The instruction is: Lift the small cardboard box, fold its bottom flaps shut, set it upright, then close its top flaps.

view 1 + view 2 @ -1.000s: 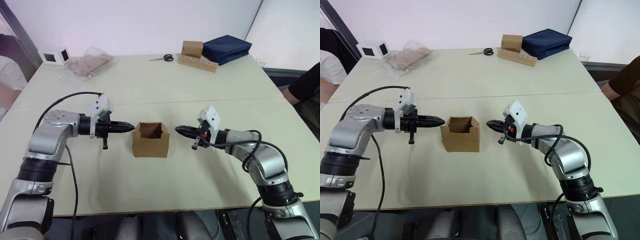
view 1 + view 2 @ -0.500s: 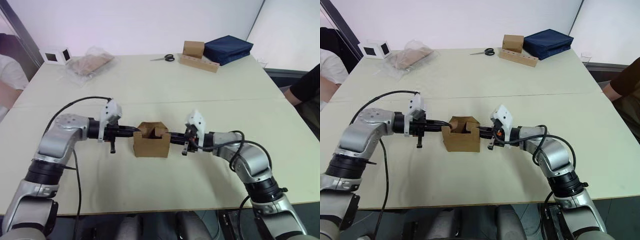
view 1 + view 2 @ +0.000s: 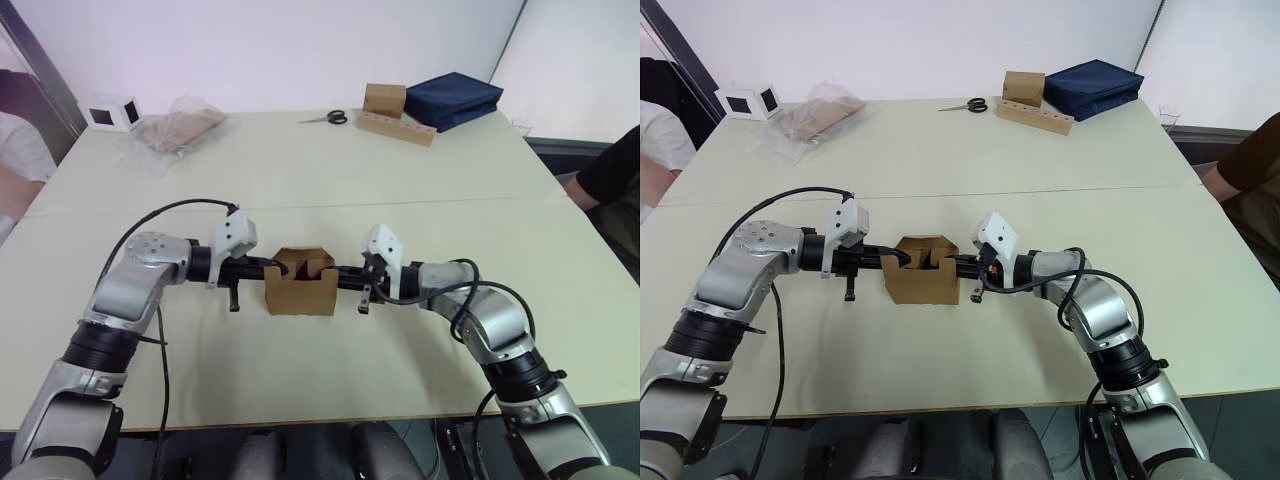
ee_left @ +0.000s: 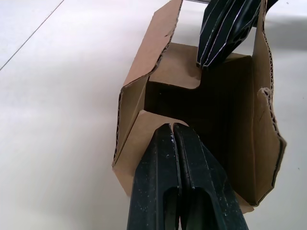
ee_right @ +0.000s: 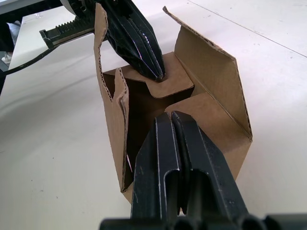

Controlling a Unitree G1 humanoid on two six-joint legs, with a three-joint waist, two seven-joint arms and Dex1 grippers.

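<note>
The box (image 3: 300, 283) stands on the table (image 3: 330, 180), open end up, and serves as the landmark here. The left gripper (image 3: 270, 264) comes in at its left side and the right gripper (image 3: 333, 269) at its right, each with its fingers pressed together and holding nothing. Each tip bears on one of the top flaps (image 4: 165, 79): the wrist views show the two side flaps tipped inward over the opening, a closed fingertip resting on each. The other two flaps stand up, one on the near wall and one on the far wall.

Judging by this, the step in hand is closing the top flaps, with the box already upright; the bottom flaps lie against the table and cannot be checked, so whether they are properly folded is uncertain.

The next move likely calls for pushing both side flaps down level, then bringing the two standing flaps over them without letting the first pair spring back. The light box may slide or tip if one arm presses harder than the other.

Far behind the box lie scissors (image 3: 328, 116), a dark blue bag (image 3: 455, 97) and a clear plastic bag (image 3: 180, 125).
</note>
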